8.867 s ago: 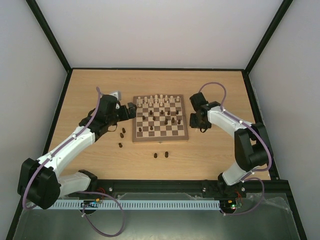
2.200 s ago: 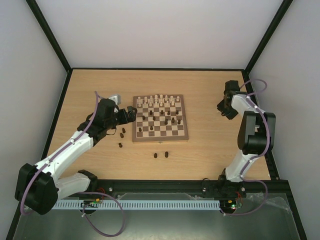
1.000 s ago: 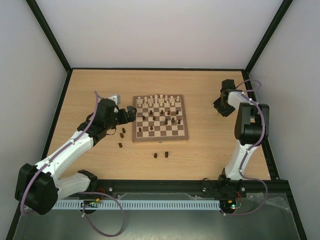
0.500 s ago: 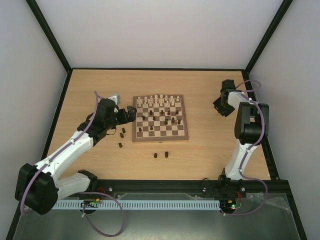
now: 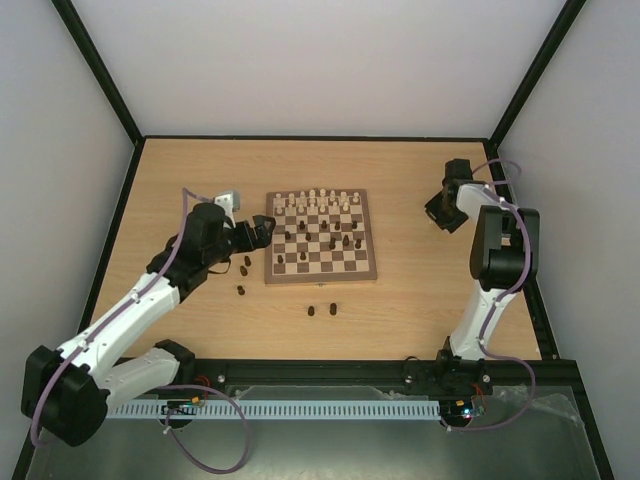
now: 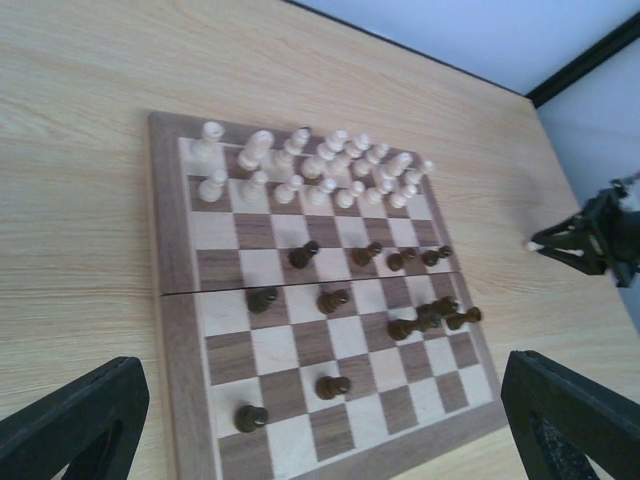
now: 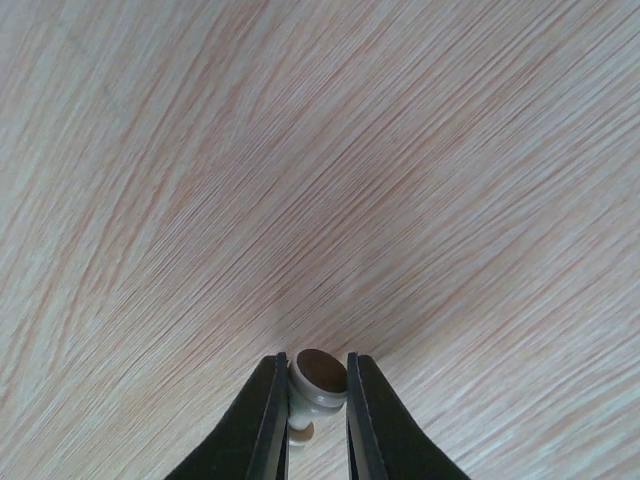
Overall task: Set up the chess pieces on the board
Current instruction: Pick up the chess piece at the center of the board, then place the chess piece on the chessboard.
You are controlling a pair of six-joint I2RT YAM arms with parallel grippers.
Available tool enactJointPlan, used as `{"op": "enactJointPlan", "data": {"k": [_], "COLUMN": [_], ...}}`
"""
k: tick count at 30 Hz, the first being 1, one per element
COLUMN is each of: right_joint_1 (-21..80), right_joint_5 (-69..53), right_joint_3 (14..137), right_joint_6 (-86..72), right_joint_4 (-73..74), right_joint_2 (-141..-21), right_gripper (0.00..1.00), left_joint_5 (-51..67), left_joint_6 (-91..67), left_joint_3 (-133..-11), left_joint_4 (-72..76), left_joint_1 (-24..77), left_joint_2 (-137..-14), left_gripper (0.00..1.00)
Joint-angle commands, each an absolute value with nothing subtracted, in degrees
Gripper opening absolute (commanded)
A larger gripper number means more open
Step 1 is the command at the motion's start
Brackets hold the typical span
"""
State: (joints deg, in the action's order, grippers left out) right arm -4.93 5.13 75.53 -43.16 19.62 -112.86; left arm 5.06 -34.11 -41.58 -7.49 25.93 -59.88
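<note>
Now that the right gripper [image 7: 317, 368] has just pinched shut on a cream chess piece [image 7: 312, 398] well right of the board [image 5: 320, 279], lifting it over looks next, while the left gripper [image 5: 262, 230] gapes open.

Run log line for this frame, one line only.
right end effector: shut on pale piece, over table right of board | left end effector: open, at board's left edge | dark pieces: unsorted, some off board
</note>
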Motion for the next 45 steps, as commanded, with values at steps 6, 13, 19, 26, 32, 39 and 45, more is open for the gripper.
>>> {"op": "enactJointPlan", "data": {"k": [6, 13, 19, 26, 32, 39, 45], "right_joint_1": [-3.94, 2.98, 8.11, 9.67, 11.96, 14.41, 15.18], "right_joint_5": [-13.58, -23.97, -27.26, -31.17, -32.57, -32.76, -30.35], "right_joint_3": [71.42, 67.89, 63.9, 60.31, 59.68, 58.15, 58.94], "right_joint_6": [-39.02, -38.47, -39.47, -41.24, -41.91, -44.06, -45.62], "right_joint_4": [18.33, 18.55, 18.87, 18.7, 17.85, 15.12, 15.1], "right_joint_2": [-104.61, -96.32, -85.75, -77.07, -76.05, -76.55, -76.67], "right_gripper": [0.01, 0.02, 0.02, 0.04, 0.04, 0.04, 0.04], "left_joint_5": [7.21, 1.45, -4.57, -7.68, -5.08, -2.12, -2.75], "left_joint_6": [-31.32, -28.7, -32.51, -38.44, -39.14, -38.87, -39.28], "left_joint_3": [-40.87, -43.08, -47.98, -52.78, -60.66, -64.06, -63.26], "left_joint_4": [-4.89, -3.6, -5.29, -5.09, -6.41, -5.32, -4.62], "left_joint_1": [33.25, 45.11, 51.81, 52.16, 52.23, 52.6, 53.55], "left_joint_2": [-52.57, -52.11, -60.02, -69.87, -78.96, -83.22, -83.69], "left_gripper": [1.0, 0.99, 1.0, 0.97, 0.82, 0.6, 0.55]}}
